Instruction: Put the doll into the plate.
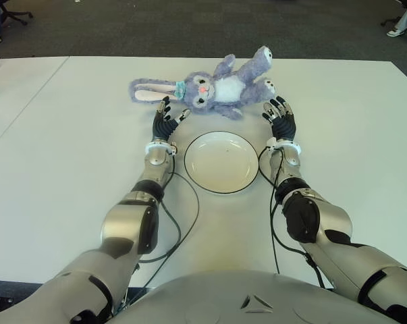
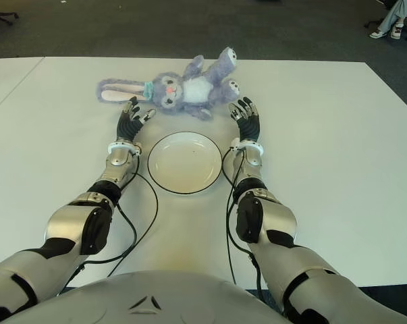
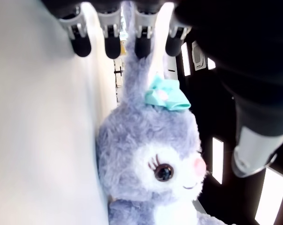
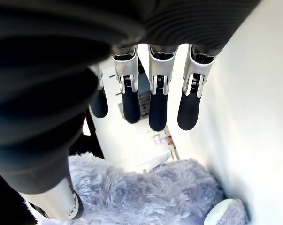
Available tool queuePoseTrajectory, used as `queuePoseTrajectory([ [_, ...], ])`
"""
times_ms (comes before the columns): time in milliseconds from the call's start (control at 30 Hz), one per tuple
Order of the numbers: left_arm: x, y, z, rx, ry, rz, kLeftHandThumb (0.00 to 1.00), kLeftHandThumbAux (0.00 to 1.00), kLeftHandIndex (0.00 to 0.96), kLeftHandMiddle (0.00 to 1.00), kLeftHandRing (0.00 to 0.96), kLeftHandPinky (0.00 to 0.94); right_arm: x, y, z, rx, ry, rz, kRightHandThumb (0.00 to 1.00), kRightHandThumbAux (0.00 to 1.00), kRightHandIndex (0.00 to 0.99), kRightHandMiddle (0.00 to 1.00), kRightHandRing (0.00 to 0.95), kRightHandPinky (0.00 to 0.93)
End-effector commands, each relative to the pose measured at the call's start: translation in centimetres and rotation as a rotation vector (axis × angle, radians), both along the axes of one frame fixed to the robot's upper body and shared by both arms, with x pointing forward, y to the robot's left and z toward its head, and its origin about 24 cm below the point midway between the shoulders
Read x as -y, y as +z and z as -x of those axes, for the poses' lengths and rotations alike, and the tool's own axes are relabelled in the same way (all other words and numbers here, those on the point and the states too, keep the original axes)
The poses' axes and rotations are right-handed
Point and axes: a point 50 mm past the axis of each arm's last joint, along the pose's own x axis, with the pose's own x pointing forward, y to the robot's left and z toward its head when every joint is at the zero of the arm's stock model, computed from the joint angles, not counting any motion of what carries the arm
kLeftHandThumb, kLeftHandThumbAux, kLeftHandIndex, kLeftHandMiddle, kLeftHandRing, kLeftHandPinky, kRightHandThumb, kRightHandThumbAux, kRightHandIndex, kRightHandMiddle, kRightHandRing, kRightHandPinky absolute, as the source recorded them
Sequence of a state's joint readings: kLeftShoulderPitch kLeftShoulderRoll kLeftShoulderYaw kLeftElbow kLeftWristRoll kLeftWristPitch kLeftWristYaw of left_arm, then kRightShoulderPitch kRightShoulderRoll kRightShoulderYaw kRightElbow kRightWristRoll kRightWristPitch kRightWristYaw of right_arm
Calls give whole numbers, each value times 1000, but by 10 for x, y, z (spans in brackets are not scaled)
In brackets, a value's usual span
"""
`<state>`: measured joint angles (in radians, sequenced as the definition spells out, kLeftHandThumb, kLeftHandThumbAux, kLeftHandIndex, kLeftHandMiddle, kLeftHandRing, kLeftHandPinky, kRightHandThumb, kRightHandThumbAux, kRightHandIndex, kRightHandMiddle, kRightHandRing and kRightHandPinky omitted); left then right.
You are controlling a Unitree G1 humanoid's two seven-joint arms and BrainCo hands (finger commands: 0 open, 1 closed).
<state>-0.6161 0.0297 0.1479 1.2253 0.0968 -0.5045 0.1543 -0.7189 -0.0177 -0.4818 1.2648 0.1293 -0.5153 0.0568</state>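
The doll [image 1: 210, 88] lies on the table [image 1: 68, 135] behind the plate [image 1: 221, 162].

Doll [image 1: 213, 88] — fuzzy lilac plush, satin-look teal bow [image 3: 167, 94]. Plate [image 1: 222, 162] — glossy white glazed ware, dark rim. Worktop [image 1: 68, 148] — smooth matt white. Left robot hand [image 1: 167, 119], right robot hand [image 1: 280, 116] — matt black fingers, silver metallic casing.

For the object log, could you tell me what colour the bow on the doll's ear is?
The bow on the doll is light turquoise, clearest in the left wrist view.
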Motion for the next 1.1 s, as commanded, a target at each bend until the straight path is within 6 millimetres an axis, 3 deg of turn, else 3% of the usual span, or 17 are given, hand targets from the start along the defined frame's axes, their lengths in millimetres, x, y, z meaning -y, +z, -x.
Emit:
queuePoseTrajectory([
  [33,3,-95,85,-490,17,33,0,617,58,74,69,52,-10,-26,14,-133,2,-63,342,783,179,197,216,258],
  [467,3,-95,84,-490,18,49,0,621,61,76,70,65,-7,-15,5,-116,-8,-23,399,806,193,188,205,252],
  [767,5,-95,85,-499,13,12,0,596,57,73,64,30,-4,-5,-3,-101,-13,7,401,820,193,186,207,257],
  [1100,5,-94,84,-490,17,17,0,613,63,78,69,55,4,6,-10,-82,-22,60,392,827,187,190,211,255],
])
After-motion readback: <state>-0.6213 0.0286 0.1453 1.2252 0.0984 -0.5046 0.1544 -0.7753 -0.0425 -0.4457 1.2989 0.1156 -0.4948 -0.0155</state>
